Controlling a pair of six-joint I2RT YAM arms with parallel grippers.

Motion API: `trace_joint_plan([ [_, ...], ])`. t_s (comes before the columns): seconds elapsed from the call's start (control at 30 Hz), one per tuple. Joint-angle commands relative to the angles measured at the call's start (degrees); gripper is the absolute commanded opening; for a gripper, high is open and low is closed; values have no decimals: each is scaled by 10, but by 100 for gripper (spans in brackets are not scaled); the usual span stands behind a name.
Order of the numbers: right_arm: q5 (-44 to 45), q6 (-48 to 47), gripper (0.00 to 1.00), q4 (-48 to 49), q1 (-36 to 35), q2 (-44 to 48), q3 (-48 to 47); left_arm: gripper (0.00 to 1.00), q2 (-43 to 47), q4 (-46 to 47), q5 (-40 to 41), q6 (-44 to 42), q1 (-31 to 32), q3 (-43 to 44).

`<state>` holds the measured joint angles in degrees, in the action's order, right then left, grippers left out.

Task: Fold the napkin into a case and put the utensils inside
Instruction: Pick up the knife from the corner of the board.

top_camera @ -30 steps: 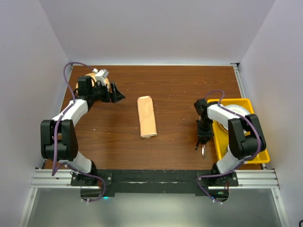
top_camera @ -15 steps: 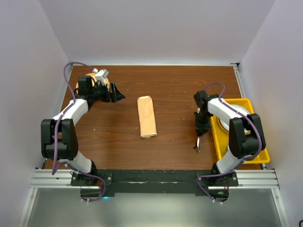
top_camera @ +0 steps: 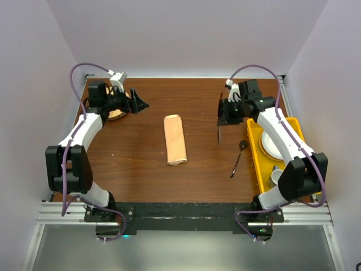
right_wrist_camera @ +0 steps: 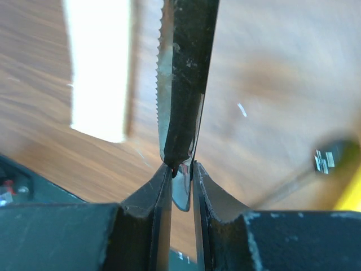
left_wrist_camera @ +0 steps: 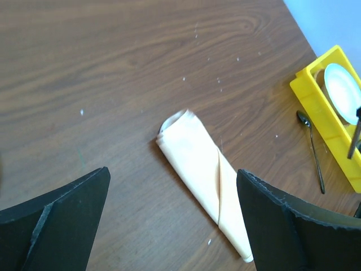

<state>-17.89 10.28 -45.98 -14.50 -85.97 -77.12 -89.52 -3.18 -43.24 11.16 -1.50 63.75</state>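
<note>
The case (top_camera: 175,140), a narrow peach-orange satin pocket, lies mid-table; it also shows in the left wrist view (left_wrist_camera: 203,169) and, blurred, in the right wrist view (right_wrist_camera: 98,68). My right gripper (top_camera: 224,110) is raised at the far right, shut on a dark serrated knife (right_wrist_camera: 183,73) that points blade-up (top_camera: 218,130). The jaws (right_wrist_camera: 181,169) pinch it near the middle. A dark spoon (top_camera: 238,158) lies on the table right of the case, also seen from the left wrist (left_wrist_camera: 311,149). My left gripper (top_camera: 135,103) is open and empty at the far left, above the table (left_wrist_camera: 172,186).
A yellow bin (top_camera: 259,169) stands at the right edge with a white plate (top_camera: 271,147) and a cup (top_camera: 277,176) inside. A round wooden plate (top_camera: 115,114) sits under my left arm at the far left.
My right arm has lifted from the front right and swung to the far side with the knife. The dark spoon now lies on the table. My left arm shifted slightly back.
</note>
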Motion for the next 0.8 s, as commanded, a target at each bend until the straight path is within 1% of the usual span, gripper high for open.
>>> trace_joint_plan([
  [0.0,-48,-11,0,95,-42,-44,-81,100,34,-12,-15,-27,-5,57],
  [0.03,-25,2,0,94,-67,-66,-97,100,34,-17,-8,-30,-4,62],
  [0.07,-15,12,0,95,-76,-79,-120,100,36,-17,3,-27,-4,67],
  [0.13,22,35,0,108,-107,-108,-136,100,36,1,9,-15,-1,67],
  [0.17,34,63,0,113,-115,-119,-150,100,36,5,23,-4,0,69],
  [0.2,45,69,0,117,-120,-132,-161,100,33,3,30,0,1,71],
  [0.23,63,76,0,109,-132,-167,-179,100,27,0,34,1,1,73],
  [0.3,102,82,0,84,-141,-208,-244,100,25,-18,55,-20,2,74],
  [0.33,113,91,0,72,-142,-246,-269,100,26,-17,62,-22,1,65],
  [0.37,114,96,0,63,-144,-268,-314,100,26,-16,68,-23,3,59],
  [0.47,120,112,0,30,-153,-330,-388,100,24,-13,96,-18,11,34],
  [0.53,128,115,0,28,-167,-349,-411,100,23,-5,103,-10,10,13],
  [0.77,172,120,0,11,-199,-431,-515,100,22,3,109,-10,10,-11],
])
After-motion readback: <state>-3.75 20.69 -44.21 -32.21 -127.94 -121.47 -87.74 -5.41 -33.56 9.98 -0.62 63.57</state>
